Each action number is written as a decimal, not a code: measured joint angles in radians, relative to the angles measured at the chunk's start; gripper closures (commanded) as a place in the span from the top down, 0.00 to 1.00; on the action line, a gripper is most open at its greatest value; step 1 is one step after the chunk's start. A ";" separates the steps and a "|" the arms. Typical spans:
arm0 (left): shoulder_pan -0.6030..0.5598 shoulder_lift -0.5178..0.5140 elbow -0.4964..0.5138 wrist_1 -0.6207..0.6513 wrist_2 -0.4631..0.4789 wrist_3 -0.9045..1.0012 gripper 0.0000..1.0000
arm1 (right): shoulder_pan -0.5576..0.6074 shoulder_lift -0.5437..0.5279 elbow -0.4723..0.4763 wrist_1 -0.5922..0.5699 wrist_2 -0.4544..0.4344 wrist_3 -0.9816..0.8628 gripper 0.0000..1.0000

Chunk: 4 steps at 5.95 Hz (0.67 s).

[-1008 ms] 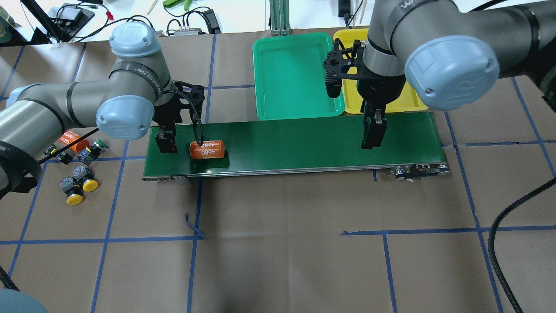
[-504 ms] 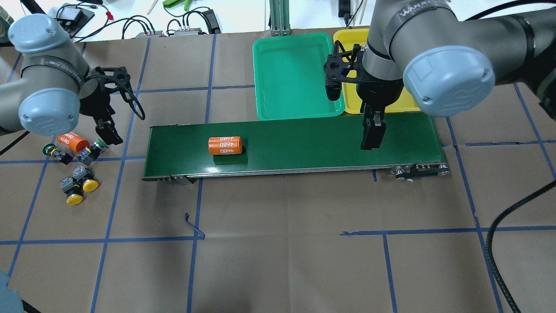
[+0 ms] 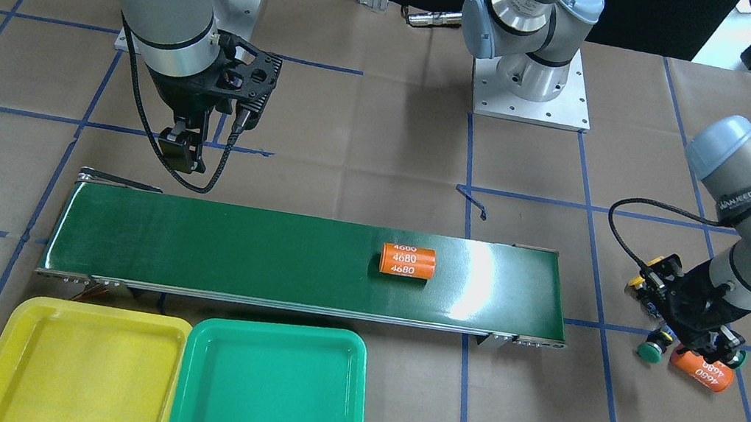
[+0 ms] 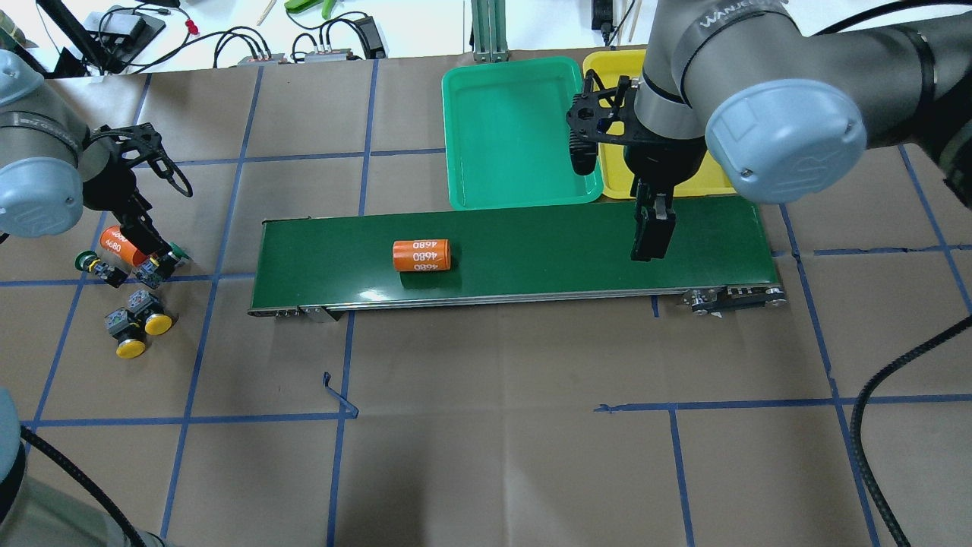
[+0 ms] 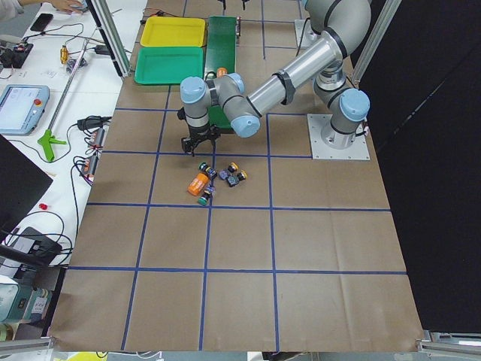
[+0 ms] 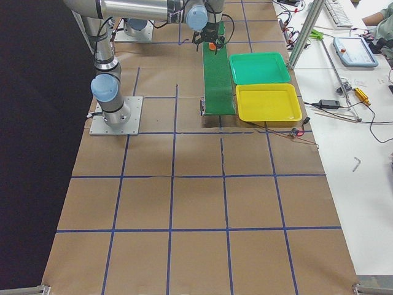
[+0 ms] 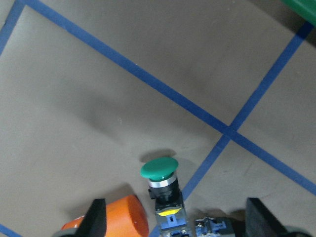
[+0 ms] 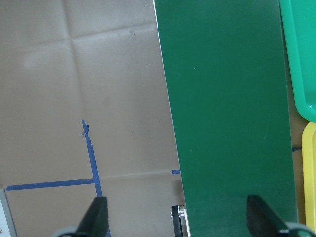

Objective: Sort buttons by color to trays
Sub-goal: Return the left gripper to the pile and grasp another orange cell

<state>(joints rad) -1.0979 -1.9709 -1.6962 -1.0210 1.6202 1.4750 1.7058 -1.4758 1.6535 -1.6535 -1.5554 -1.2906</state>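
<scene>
Four buttons lie at the table's left end: two green-capped ones (image 4: 178, 251) (image 4: 82, 263) and two yellow-capped ones (image 4: 158, 324) (image 4: 130, 349). My left gripper (image 4: 152, 241) is open just above this cluster. In the left wrist view its fingertips (image 7: 96, 217) straddle one green button (image 7: 159, 169), apart from it. My right gripper (image 4: 651, 237) is open and empty above the right part of the conveyor belt (image 4: 547, 251). The green tray (image 4: 516, 129) and the yellow tray (image 4: 714, 178) stand behind the belt, both empty in the front view (image 3: 271, 389) (image 3: 78, 360).
One orange cylinder marked 4680 (image 4: 421, 255) lies on the belt, left of middle. Another orange cylinder (image 4: 118, 243) lies among the buttons, beside my left gripper's finger. Cables and tools lie beyond the table's far edge.
My left arm swung left from the belt's left end to the button cluster. The orange cylinder on the belt travelled to the right. My right arm has not moved.
</scene>
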 measured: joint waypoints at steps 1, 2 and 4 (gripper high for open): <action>0.012 -0.044 0.042 -0.002 -0.002 0.104 0.98 | 0.000 0.000 0.000 0.000 -0.001 0.001 1.00; 0.024 -0.079 0.068 -0.004 0.000 0.265 0.98 | -0.001 0.001 0.000 0.000 -0.002 0.003 1.00; 0.037 -0.104 0.057 0.000 0.020 0.537 0.98 | -0.001 0.003 0.000 0.004 -0.001 0.005 1.00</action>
<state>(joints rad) -1.0607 -2.0753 -1.6388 -1.0207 1.6400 2.0122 1.7047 -1.4724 1.6536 -1.6491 -1.5562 -1.2857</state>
